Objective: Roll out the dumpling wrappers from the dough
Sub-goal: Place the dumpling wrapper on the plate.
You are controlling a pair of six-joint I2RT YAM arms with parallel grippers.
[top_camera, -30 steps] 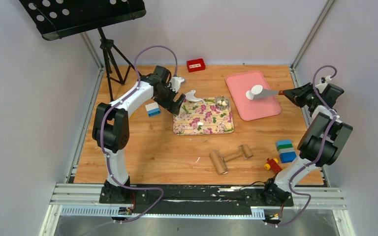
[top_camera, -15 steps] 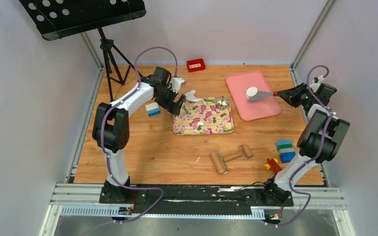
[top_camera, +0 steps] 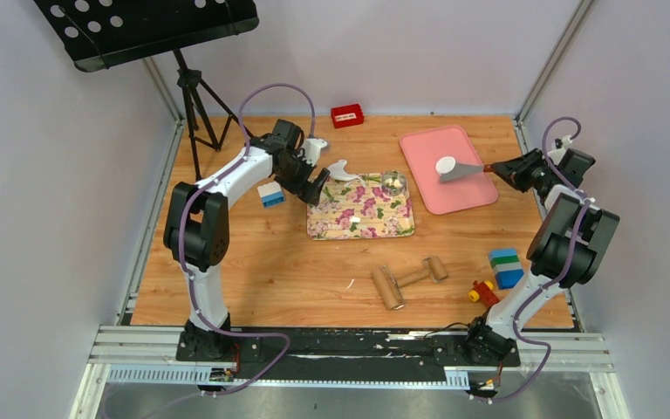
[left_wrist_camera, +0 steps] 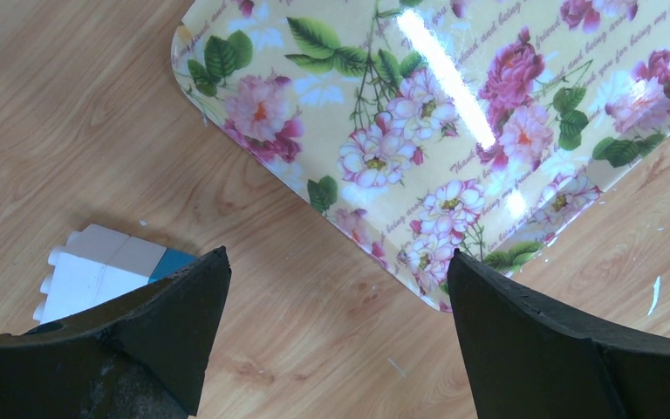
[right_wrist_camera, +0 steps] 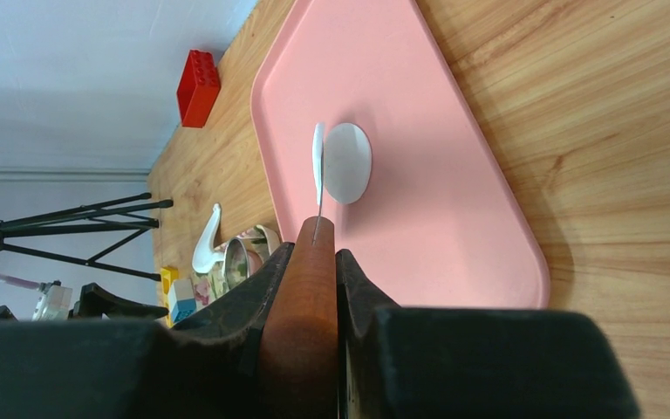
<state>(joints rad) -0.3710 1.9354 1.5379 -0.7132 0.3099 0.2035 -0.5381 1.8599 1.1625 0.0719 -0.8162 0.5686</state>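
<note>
One dumpling wrapper [top_camera: 446, 163], a flat white disc, lies on the pink tray [top_camera: 471, 194]. My right gripper [top_camera: 513, 169] is shut on the brown handle of a spatula [top_camera: 460, 172], and the metal blade reaches to the wrapper's edge. The right wrist view shows the blade [right_wrist_camera: 317, 166] edge-on beside the wrapper [right_wrist_camera: 349, 161], with the handle [right_wrist_camera: 310, 297] between the jaws of the right gripper [right_wrist_camera: 314, 255]. A white plastic utensil [top_camera: 342, 170] lies at the floral tray's [top_camera: 384, 229] far left corner. There my left gripper [top_camera: 318, 185] hangs open and holds nothing, above bare wood [left_wrist_camera: 340, 332].
A metal ring cutter [top_camera: 393, 182] is on the floral tray. A wooden rolling pin [top_camera: 408, 281] lies in front of it. There are a white-and-blue block [top_camera: 270, 194], a red block [top_camera: 347, 114], a blue-green block [top_camera: 506, 267] and a black stand [top_camera: 194, 105].
My right gripper has shifted slightly towards the far left with the spatula. The wrapper still lies on the pink tray beside it. The left arm has not moved.
</note>
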